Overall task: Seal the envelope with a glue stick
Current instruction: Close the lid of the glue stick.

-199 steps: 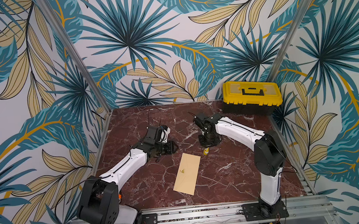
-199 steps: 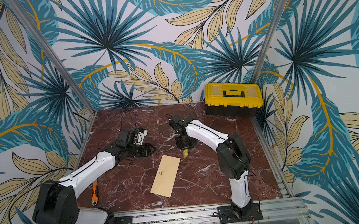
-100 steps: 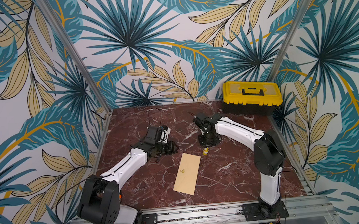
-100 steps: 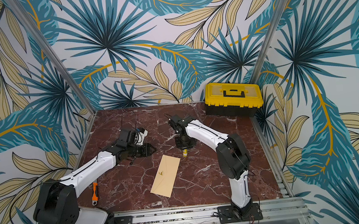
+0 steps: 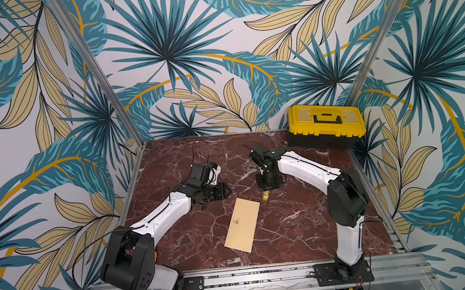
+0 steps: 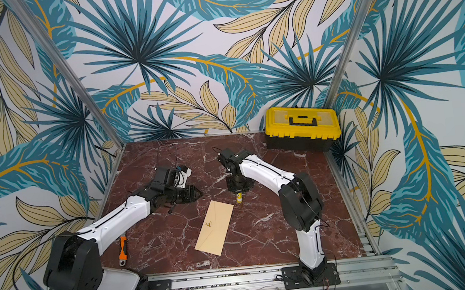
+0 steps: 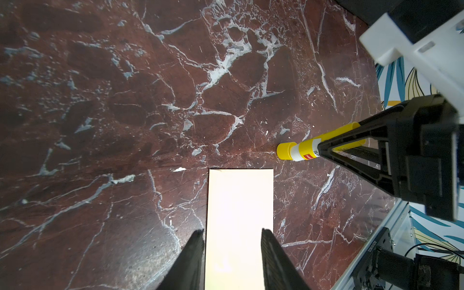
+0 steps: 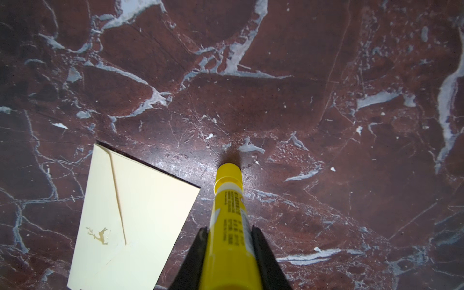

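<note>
One dark red, white-veined marble tabletop (image 5: pixel 292 233) is shown from above in both top views. A black plastic toolbox with a yellow lid (image 5: pixel 327 126) is set in its far right corner. A flat tan paper envelope (image 5: pixel 242 224) is laid flap side up near the middle, touched by nothing. The left gripper (image 7: pixel 232 232) is held near the envelope's far end, jaws partly apart and empty. A small yellow capped glue stick (image 8: pixel 229 200) is clamped in the right gripper (image 8: pixel 229 229), cap pointed down, just beside the envelope's far corner.
</note>
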{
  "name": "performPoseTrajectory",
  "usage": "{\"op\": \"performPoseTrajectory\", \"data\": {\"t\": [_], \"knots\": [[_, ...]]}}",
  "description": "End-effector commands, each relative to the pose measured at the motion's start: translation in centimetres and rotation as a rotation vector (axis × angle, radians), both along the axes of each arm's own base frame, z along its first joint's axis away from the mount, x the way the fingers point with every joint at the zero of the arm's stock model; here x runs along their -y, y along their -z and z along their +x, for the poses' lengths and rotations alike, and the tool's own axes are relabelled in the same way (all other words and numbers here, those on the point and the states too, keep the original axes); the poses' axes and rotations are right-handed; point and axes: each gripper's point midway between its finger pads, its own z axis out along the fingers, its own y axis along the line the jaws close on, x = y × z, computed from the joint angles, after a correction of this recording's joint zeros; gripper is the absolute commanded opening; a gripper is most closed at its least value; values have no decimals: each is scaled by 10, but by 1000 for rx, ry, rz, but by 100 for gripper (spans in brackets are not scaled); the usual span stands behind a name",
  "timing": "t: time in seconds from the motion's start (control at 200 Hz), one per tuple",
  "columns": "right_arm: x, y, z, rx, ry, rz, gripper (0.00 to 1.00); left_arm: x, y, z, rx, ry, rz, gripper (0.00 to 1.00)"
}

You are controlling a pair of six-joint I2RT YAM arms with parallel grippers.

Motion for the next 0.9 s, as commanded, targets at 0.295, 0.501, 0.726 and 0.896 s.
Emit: {"op": "performPoseTrajectory", "data": {"t": [0.295, 0.501, 0.726, 0.896], "knots": [[-4, 20, 5, -23, -23, -25, 0, 2, -6, 6, 19, 7, -11, 42], [-2, 22, 4, -28, -23, -34, 0, 0, -5, 5, 16, 5, -7, 42], [2, 22, 3, 0, -18, -36, 0, 1, -5, 5, 14, 3, -9, 42], [3, 25, 1, 13, -16, -19, 0, 0, -3, 6, 11, 3, -6, 42]]}}
